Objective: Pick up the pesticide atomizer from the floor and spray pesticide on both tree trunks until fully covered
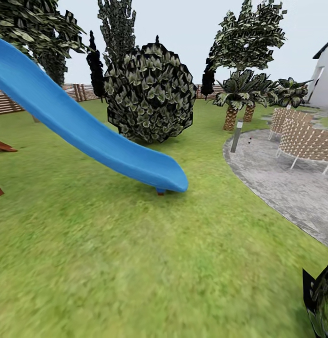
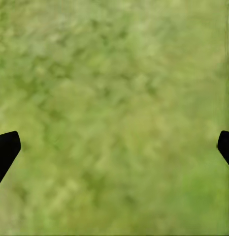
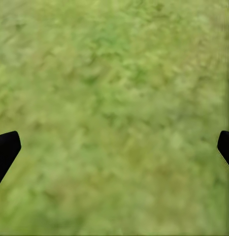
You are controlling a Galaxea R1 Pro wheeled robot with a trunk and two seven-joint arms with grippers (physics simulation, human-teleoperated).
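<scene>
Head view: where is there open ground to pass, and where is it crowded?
Open grass spans the foreground below the blue slide, up to the paved patio's edge. Crowded: the round bush behind the slide, wicker chairs on the patio.

Slide [image 1: 89,136]: smooth blue plastic, faint sheen. Lawn [image 1: 136,263] under it: matt, rough mottled grass. Beyond slide, fence [image 1: 6,101]: brown slatted wood, matt. Right of slide, patio [image 1: 286,183]: grey, rough stone-like paving; chairs [image 1: 302,138] there woven wicker on pale thin legs. My fingers [image 2: 6,150]: plain matt black over grass.
</scene>
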